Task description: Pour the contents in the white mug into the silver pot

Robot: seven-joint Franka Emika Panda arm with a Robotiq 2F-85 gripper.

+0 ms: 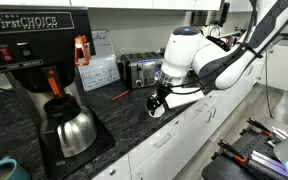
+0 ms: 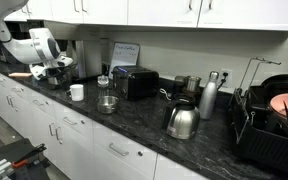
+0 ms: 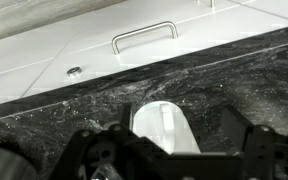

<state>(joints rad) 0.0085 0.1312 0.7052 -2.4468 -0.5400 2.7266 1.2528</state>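
Observation:
The white mug stands upright on the dark counter. The silver pot sits just beside it, low and shiny. My gripper hangs left of the mug and a little above it. In the wrist view the mug shows between my two dark fingers, and my gripper is open, with a gap on the right side. In an exterior view my gripper is low over the counter and the mug shows partly just below it. The mug's contents do not show.
A clear glass and a black toaster stand behind the pot. A steel kettle, a steel flask and a dish rack lie further along. A coffee machine with a carafe stands near the arm.

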